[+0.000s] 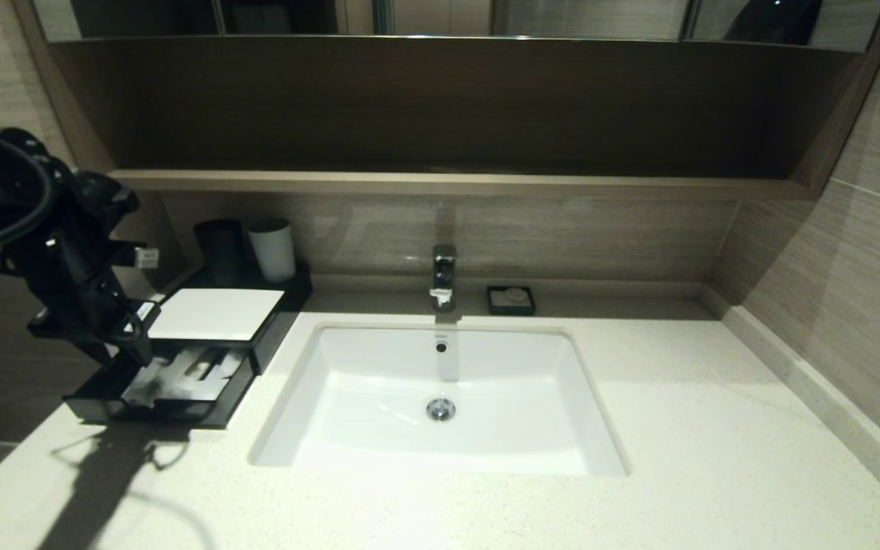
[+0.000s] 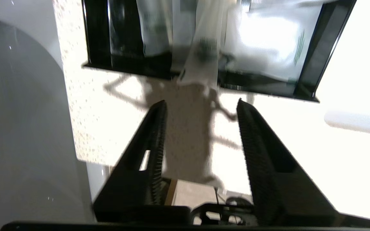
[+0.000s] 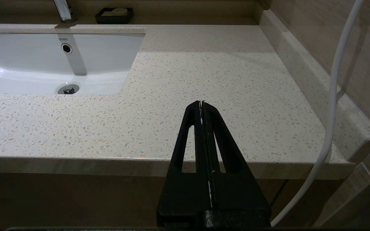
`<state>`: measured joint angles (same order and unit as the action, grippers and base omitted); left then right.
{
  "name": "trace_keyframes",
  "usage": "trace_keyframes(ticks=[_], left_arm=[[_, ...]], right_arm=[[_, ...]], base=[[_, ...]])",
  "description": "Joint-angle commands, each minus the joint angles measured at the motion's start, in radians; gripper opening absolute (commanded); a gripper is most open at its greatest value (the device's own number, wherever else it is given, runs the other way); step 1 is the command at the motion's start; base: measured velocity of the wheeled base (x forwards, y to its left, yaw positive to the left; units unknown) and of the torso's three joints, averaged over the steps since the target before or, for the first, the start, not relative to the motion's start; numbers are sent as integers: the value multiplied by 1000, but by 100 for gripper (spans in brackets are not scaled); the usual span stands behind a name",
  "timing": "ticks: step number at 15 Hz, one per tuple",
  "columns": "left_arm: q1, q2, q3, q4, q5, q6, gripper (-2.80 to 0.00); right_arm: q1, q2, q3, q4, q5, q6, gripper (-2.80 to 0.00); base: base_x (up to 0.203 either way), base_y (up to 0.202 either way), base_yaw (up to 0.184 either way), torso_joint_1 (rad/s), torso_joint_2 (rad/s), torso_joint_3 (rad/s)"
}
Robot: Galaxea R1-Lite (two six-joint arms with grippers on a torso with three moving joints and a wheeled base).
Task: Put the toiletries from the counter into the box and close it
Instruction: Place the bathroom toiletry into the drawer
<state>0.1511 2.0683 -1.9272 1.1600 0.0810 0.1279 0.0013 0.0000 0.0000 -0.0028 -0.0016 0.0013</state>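
Note:
The black box [image 1: 260, 336] with its white top panel stands at the counter's [image 1: 715, 428] back left, its front drawer [image 1: 142, 412] pulled out. The toiletries [image 1: 180, 378] lie inside the drawer in their clear wrap. My left gripper [image 1: 134, 347] hangs over the drawer's left part. In the left wrist view the left gripper [image 2: 201, 102] is open with nothing between its fingers, just short of the drawer's front wall [image 2: 124, 65]. One slim packet [image 2: 201, 61] sticks out over that wall; a wider packet [image 2: 268, 41] with green marks lies beside it. My right gripper [image 3: 201, 103] is shut and empty by the counter's front right edge.
A dark cup [image 1: 220, 250] and a white cup [image 1: 272, 248] stand behind the box. The white sink [image 1: 440, 428] fills the middle, with a faucet [image 1: 444, 275] and a small black soap dish [image 1: 510, 299] behind it. A white cable [image 3: 331, 96] hangs by the right wall.

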Motion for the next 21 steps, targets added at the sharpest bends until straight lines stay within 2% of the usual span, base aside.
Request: trace_keyframes(ticks=[1,8,21], left_arm=[[2,6,1,31,7,2,-280],[10,95,1,64,9,6,-280],[8,132,1,55,9,3,-280]], right_arm=[[0,0,2,0,0,0,-280],[0,-2,2,0,0,0,-280],[0,-2,2,0,0,0,-280]], base=[[0,0,0,0,0,0],[0,0,0,0,0,0],[0,0,0,0,0,0]])
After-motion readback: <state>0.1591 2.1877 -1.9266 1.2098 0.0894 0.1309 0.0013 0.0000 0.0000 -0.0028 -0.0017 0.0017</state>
